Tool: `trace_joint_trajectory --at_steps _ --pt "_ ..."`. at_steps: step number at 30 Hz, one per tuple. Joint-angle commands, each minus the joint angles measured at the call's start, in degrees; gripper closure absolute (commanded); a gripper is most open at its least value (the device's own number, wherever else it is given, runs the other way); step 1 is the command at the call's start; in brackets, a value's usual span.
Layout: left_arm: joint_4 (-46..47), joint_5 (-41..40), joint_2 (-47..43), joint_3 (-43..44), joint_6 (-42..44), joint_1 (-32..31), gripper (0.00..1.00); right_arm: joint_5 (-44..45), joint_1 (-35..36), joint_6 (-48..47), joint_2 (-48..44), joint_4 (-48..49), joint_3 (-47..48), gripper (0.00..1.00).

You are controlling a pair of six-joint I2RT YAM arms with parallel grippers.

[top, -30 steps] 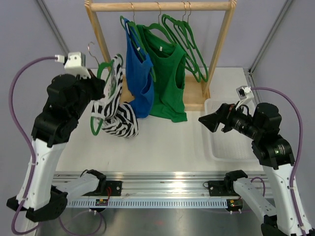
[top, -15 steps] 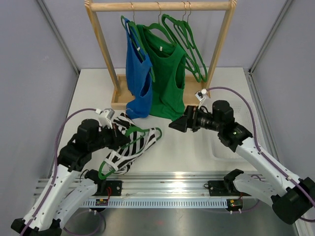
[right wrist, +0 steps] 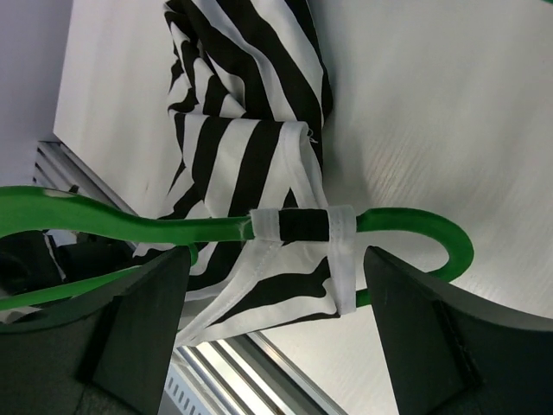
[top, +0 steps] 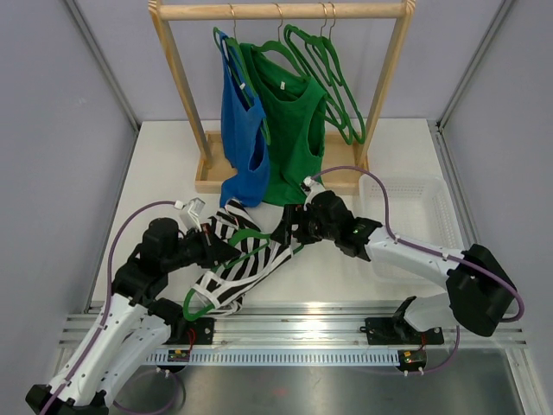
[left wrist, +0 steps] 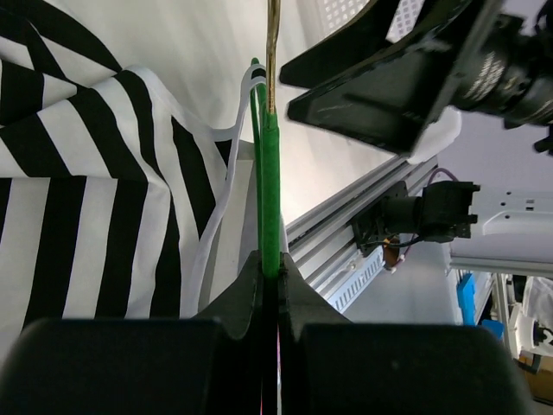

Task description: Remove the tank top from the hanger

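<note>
**Left jaws clamped on hanger, right jaws wide open at strap**

Jaws first: left gripper (top: 218, 245) is closed tight on the green hanger (top: 248, 233), no gap seen in its wrist view (left wrist: 270, 264). Right gripper (top: 283, 231) is spread wide and grips nothing. In its wrist view (right wrist: 276, 252) the hanger arm (right wrist: 406, 220) and the shoulder strap (right wrist: 302, 226) lie between the fingers; contact cannot be told.

Table (top: 164, 164) carries the wooden rack (top: 281, 10) at its far side. Basket (top: 432, 194) sits just right of the rack's base. Green tank top (top: 298, 130) and blue tank top (top: 242, 138) hang on the rack, blue to the left, with empty hangers (top: 335, 91) at the rack's right end.

Striped tank top (top: 238, 270) is off the rack, held up over the table in front of the rack's base. It is on the green hanger, with the strap looped over one arm.
</note>
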Motion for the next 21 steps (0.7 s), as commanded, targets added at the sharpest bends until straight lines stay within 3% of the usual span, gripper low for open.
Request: trace_joint_trajectory --at_steps 1,4,7,10,14,19,21 --pt "5.9 1.8 -0.9 -0.1 -3.2 -0.2 1.00 6.4 1.9 -0.3 1.1 2.4 1.9 0.11" --pt "5.8 0.7 -0.8 -0.2 -3.5 -0.2 1.00 5.3 2.3 0.0 2.1 2.9 1.6 0.14" --pt "6.4 0.6 -0.8 -0.2 -3.8 -0.2 1.00 4.5 2.4 0.0 2.7 4.3 0.4 0.26" --pt "6.5 0.7 -0.8 0.2 -3.8 -0.2 1.00 4.2 2.5 -0.3 3.3 4.6 0.0 0.48" --pt "5.8 0.6 -0.6 1.1 -3.3 -0.2 1.00 5.9 2.4 -1.1 3.0 3.8 -0.1 0.57" --pt "4.2 0.0 -0.2 1.9 -1.5 -0.2 1.00 9.3 2.4 -3.2 1.4 1.1 0.7 0.92" --pt "2.6 0.8 1.0 2.4 1.1 -0.2 1.00 15.1 2.4 -4.2 0.5 -3.7 1.5 0.97"
